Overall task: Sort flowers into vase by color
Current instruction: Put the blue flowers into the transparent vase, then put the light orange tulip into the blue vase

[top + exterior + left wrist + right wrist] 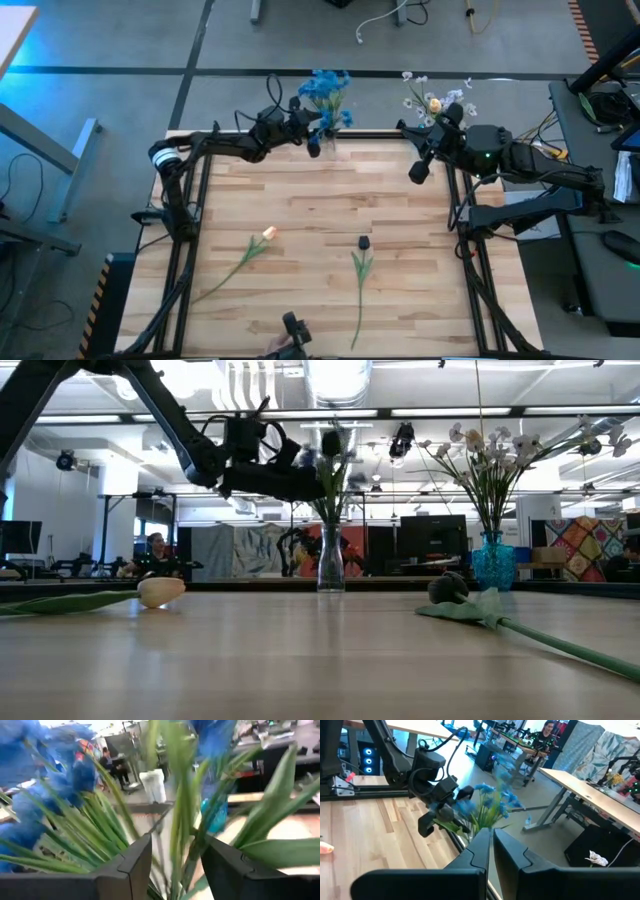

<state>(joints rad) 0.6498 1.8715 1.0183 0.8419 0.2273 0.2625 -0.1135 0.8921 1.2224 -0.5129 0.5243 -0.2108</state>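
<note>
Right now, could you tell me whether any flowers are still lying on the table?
Yes, two flowers lie flat on the table: a pale-headed flower and a dark-headed flower.

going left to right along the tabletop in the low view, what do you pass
pale flower head lying on the table → clear vase with green stems → dark flower head lying on the table → blue vase with white flowers
</note>
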